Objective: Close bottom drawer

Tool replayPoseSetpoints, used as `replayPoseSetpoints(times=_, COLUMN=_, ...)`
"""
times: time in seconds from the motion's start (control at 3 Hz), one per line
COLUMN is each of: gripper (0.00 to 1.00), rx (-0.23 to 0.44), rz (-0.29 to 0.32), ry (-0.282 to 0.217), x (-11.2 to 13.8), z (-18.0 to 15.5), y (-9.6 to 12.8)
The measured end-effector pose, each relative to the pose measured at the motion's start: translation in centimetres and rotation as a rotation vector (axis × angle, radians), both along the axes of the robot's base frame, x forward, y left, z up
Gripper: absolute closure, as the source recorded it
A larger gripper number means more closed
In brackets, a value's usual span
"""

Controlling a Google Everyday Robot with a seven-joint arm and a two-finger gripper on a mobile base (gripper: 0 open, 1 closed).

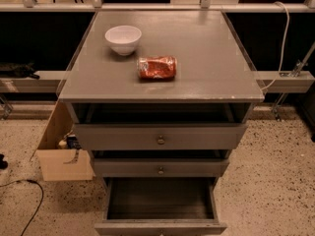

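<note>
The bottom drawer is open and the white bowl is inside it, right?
No. The bottom drawer is open, but the bowl sits on the cabinet top, near a red can, as the camera view shows. The gripper is out of view.
</note>
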State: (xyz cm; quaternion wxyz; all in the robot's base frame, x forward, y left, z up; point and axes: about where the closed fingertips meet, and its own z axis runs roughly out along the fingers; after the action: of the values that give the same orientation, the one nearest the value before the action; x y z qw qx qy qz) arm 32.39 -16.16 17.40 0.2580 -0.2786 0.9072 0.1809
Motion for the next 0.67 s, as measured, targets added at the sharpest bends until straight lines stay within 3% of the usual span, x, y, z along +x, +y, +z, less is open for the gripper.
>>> replayPoseSetpoints(times=0.67, gripper=1.0, rx=-0.077, rz=0.007, ry=-0.021, x=5.1, z=-2.7, y=1.4)
